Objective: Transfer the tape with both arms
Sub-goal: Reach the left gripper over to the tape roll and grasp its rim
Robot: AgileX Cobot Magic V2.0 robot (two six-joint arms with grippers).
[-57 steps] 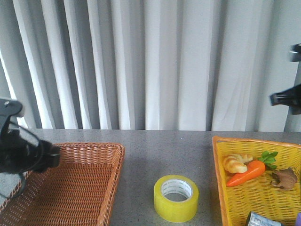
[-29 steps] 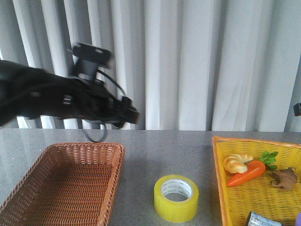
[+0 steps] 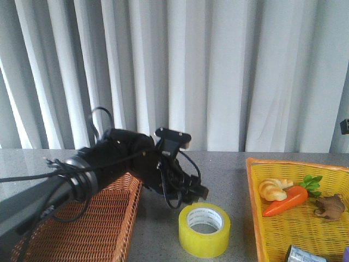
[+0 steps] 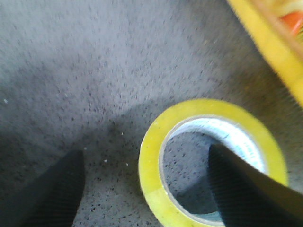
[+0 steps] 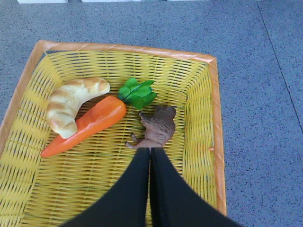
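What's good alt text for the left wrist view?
A yellow tape roll lies flat on a speckled grey table, seen from just above; the left gripper is open, one black finger over the roll's white core, the other outside its rim. A yellow basket's edge crosses one corner.

Soft, even daylight through pale curtains [image 3: 218, 71]; the left wrist view is blurred, shadows faint.

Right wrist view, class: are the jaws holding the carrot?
No. The right gripper has its jaws pressed together with nothing between them, above the yellow basket, while the carrot lies untouched inside.
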